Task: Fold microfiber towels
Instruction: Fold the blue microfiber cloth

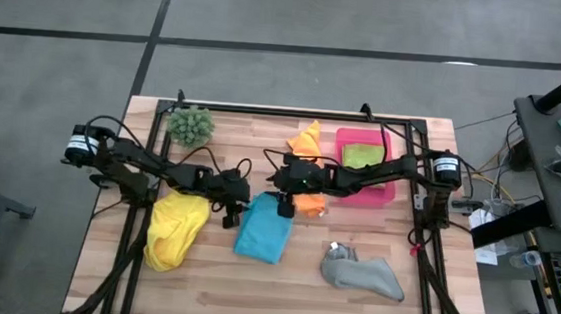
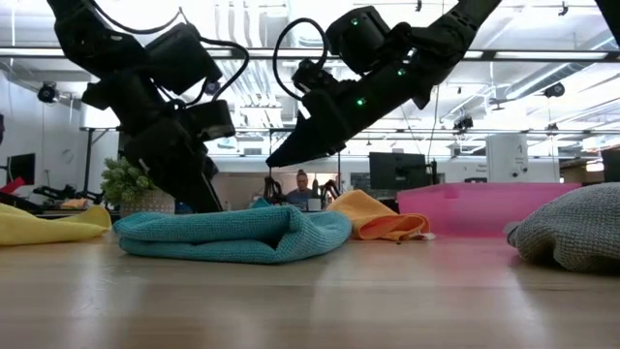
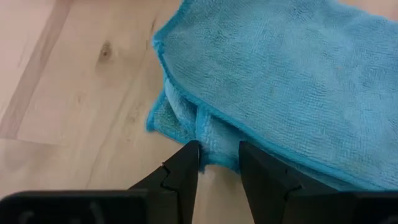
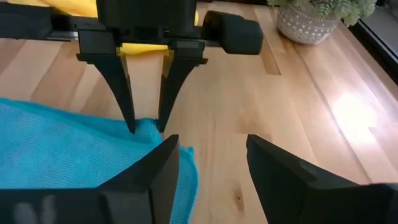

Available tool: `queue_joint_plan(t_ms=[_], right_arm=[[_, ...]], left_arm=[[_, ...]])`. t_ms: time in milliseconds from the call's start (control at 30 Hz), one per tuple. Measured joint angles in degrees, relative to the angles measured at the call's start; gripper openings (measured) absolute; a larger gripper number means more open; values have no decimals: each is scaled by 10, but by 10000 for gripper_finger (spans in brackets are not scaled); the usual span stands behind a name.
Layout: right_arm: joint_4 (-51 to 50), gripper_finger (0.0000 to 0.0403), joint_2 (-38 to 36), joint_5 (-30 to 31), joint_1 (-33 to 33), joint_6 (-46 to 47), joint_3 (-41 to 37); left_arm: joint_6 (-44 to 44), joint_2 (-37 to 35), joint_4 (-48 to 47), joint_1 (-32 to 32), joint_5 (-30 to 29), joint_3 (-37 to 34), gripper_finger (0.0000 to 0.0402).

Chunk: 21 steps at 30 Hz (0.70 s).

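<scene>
The folded blue microfiber towel lies mid-table between the crumpled yellow towel and grey towel. The left gripper pinches its corner; the right gripper hangs open just beside.

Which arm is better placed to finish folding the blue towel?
Probably the left: its pincer pinches the blue towel at its edge, while the right pincer stands open just off that edge, holding nothing.
</scene>
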Motion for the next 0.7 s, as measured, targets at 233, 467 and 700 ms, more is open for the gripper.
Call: queue_joint_plan(t_ms=[233,467,700], right_arm=[[45,171,49,0,0,10,-1],[49,155,55,-10,0,5,4],[46,125,55,-31,0,3,3]], left_arm=[[0,0,15,0,0,0,35],[2,0,16,0,-18,2,4],[2,0,20,0,-29,2,1]])
